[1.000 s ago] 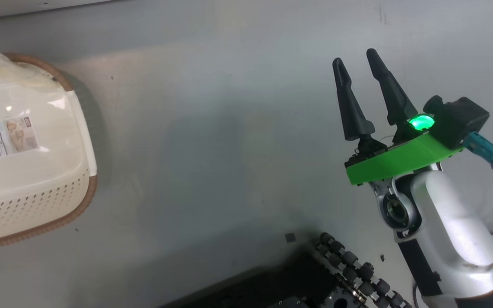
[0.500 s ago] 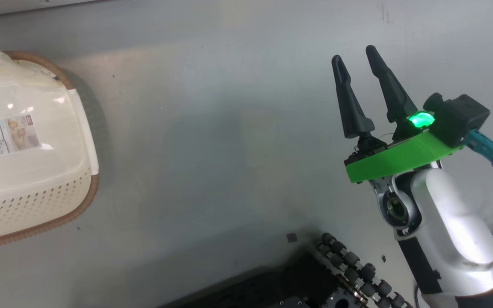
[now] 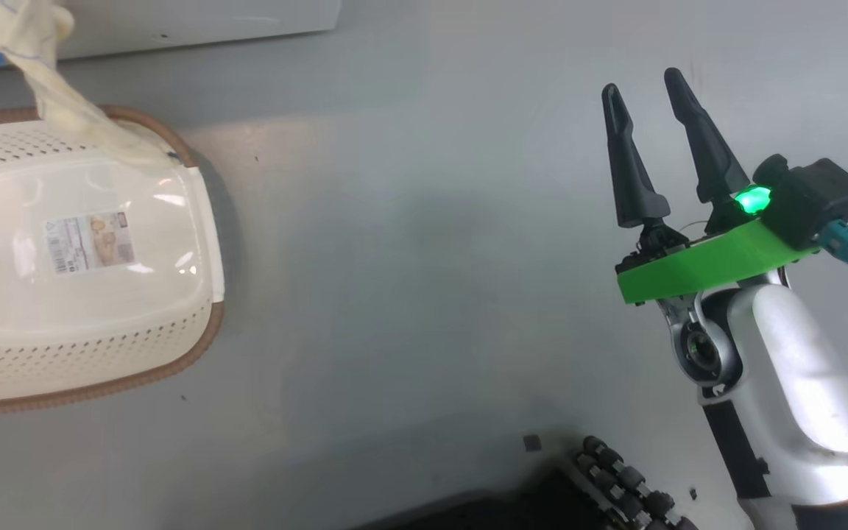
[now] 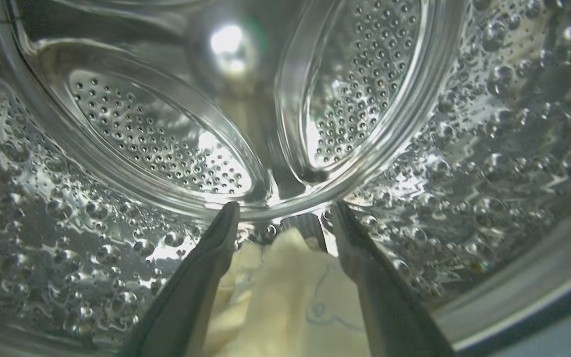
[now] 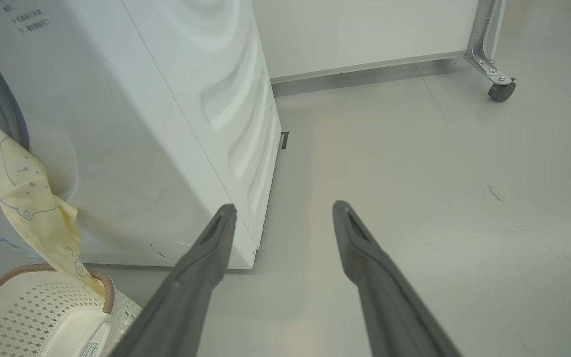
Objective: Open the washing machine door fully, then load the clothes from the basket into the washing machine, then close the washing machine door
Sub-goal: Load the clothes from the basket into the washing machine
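In the left wrist view my left gripper is deep inside the washing machine's steel perforated drum, jaws spread wide. The cream-yellow clothes lie between the fingers. The fabric trails out of the washing machine: the clothes hang down its white front onto the brown rim of the basket. In the head view the basket stands at the left with the clothes draped over its far rim. My right gripper hovers open and empty over the floor at the right. The door is out of view.
The washing machine's white foot runs along the head view's top. My dark wheeled base sits at the bottom. A metal leg on a caster stands by the far white wall. Grey floor lies open between basket and right gripper.
The head camera has shifted, so the basket and right gripper sit further right and more of the machine's foot has come into view. More of the hanging cloth shows. The right gripper stays open.
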Tool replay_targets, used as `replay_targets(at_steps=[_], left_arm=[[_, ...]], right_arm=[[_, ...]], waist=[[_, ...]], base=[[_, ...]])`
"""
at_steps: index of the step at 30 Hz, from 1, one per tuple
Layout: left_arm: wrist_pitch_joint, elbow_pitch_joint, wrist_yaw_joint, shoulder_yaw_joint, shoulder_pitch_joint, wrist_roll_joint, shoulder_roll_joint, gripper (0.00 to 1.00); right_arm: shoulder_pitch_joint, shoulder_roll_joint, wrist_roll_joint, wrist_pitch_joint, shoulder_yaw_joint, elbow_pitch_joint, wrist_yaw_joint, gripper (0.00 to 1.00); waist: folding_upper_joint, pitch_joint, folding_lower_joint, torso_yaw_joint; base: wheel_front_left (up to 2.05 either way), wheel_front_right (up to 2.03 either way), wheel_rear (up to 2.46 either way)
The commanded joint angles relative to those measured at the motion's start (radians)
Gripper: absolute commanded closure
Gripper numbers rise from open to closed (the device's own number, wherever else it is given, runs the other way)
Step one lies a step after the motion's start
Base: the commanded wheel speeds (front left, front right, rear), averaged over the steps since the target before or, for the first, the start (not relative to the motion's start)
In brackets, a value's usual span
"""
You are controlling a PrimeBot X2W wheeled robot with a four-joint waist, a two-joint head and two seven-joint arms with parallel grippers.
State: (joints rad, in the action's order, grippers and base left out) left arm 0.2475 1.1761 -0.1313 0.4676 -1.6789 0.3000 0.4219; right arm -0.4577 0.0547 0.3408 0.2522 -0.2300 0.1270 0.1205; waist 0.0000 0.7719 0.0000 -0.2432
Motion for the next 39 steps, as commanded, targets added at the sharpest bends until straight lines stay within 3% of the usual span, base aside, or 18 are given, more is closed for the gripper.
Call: replay_targets(at_steps=[1,12,20,30,39], left_arm=[[0.012,-0.03,0.001,0.007,0.016,0.015,0.028,0.0],[0.014,-0.182,0.001,0.06,0.345,0.173,-0.004,0.0],[0.014,-0.337,0.001,0.01,0.652,0.219,-0.019,0.0],[0.014,-0.661,0.082,-0.09,1.092,0.17,-0.004,0.0],[0.014,-0.878,0.159,-0.144,1.37,0.147,-0.011,0.0]], right_arm=[[0.029,0.01,-0.008,0.009,-0.006,-0.027,0.01,0.0],[0.081,0.054,-0.04,-0.006,0.04,-0.032,0.01,0.0],[0.17,0.06,-0.038,-0.04,0.084,-0.048,0.01,0.0],[0.291,0.042,-0.031,-0.08,0.115,-0.071,0.01,0.0],[0.36,0.024,-0.033,-0.106,0.117,-0.09,0.01,0.0]], waist=[[0.0,-0.041,0.0,0.036],[0.0,-0.253,0.0,0.138],[0.0,-0.466,0.0,0.193],[0.0,-0.696,0.0,0.229],[0.0,-0.794,0.0,0.231]], base=[[0.0,0.0,0.0],[0.0,0.0,0.0],[0.0,0.0,0.0],[0.0,0.0,0.0],[0.0,0.0,0.0]])
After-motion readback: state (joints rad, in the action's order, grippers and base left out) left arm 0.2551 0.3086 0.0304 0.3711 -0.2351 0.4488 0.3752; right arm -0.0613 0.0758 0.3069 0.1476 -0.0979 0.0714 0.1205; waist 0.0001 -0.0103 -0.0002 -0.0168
